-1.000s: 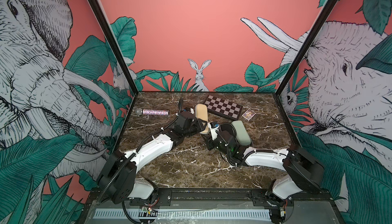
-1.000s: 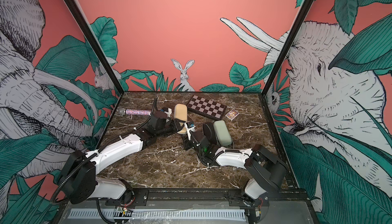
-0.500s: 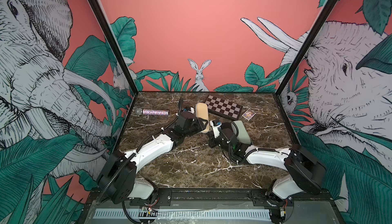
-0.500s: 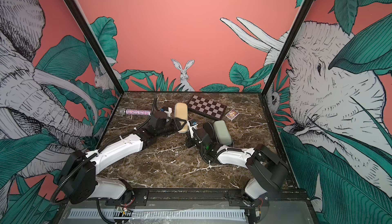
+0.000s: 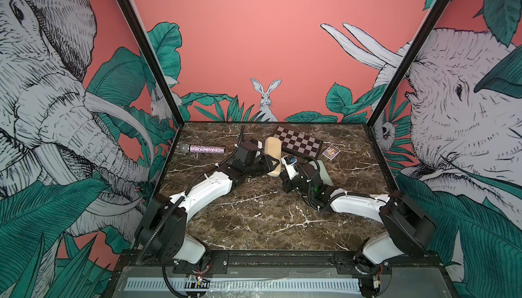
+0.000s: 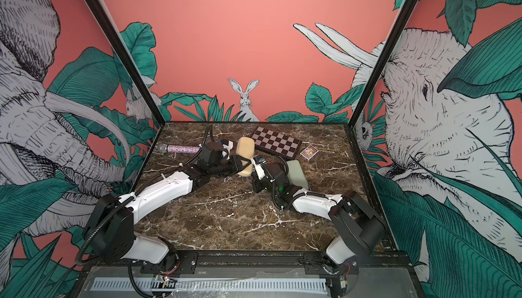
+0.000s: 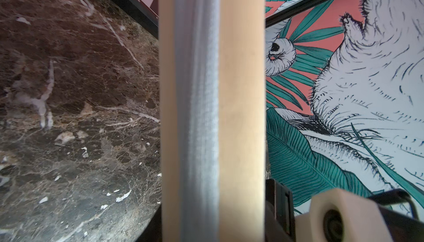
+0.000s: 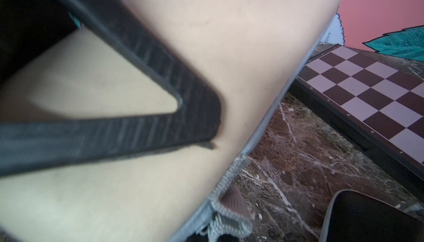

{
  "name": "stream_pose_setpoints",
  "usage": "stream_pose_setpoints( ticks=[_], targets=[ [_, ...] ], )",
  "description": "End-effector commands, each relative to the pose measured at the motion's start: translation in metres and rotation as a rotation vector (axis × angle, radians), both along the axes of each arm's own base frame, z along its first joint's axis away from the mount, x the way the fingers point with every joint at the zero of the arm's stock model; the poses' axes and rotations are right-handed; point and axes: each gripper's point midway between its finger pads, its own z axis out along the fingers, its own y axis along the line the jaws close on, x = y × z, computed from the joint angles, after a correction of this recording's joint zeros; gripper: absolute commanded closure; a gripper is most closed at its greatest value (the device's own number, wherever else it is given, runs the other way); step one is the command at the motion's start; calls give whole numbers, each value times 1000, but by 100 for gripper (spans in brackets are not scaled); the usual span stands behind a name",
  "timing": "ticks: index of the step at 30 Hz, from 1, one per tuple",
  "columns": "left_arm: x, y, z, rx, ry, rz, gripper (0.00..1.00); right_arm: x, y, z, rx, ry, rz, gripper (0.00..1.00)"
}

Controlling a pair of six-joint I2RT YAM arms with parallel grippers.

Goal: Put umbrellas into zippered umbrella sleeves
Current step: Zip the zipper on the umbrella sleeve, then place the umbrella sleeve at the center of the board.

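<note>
1. Beige shell is filling both wrist views: the beige sleeve (image 5: 273, 155) is being held tilted up on its long edge above the desk (image 5: 254, 212).
2. The left fingers (image 8: 199, 114) are clamping this sleeve across its two shells, with the grey zip (image 7: 197, 114) running between them.
3. Change noted: over the last second the right fingers (image 5: 283, 169) have been closing and are now sitting fully clenched. The right arm has also been edging away from the sleeve's lower end.
4. Judgement: a pinch on the zip is being attempted, so the step in hand is working the zip. Whether the pull is actually being caught is not showing, since the tips are lying outside the right wrist view.
5. The sleeve's zip tail (image 8: 229, 206) is lying just beside the right fingers.
6. The mint sleeve (image 5: 324, 173) is lying open, its black inside showing, beyond the right fingers, on the side away from the left fingers.
7. No umbrella is showing in any view.
</note>
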Motion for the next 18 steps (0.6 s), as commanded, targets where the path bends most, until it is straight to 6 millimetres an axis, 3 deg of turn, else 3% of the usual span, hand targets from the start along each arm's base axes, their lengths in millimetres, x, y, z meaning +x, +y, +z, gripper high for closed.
stream_pose_setpoints(
  ticks=[1, 2, 3, 4, 6, 9, 13, 18],
  targets=[
    [-42, -12, -9, -7, 106, -197, 100, 28, -17, 35, -10, -104, -84, 100],
    [-43, -11, -13, 1, 116, -198, 100, 28, -17, 35, -13, -92, -81, 99],
    [-40, -7, -17, 16, 117, -181, 100, 27, -18, 34, -14, -68, -85, 83],
    [-37, -2, -23, 19, 119, -158, 100, 24, -20, 32, -10, -44, -88, 73],
    [-29, 4, -28, -18, 129, -114, 100, 17, -28, 27, -10, 0, -101, 67],
    [-18, 8, -39, -61, 129, -51, 100, 3, -53, 22, -45, 37, -148, 65],
    [-14, -4, -62, -129, 122, 6, 100, -7, -87, 28, -91, 50, -214, 63],
    [1, 0, -94, -200, 105, 136, 100, -10, -102, 30, -83, 69, -269, 63]
  ],
)
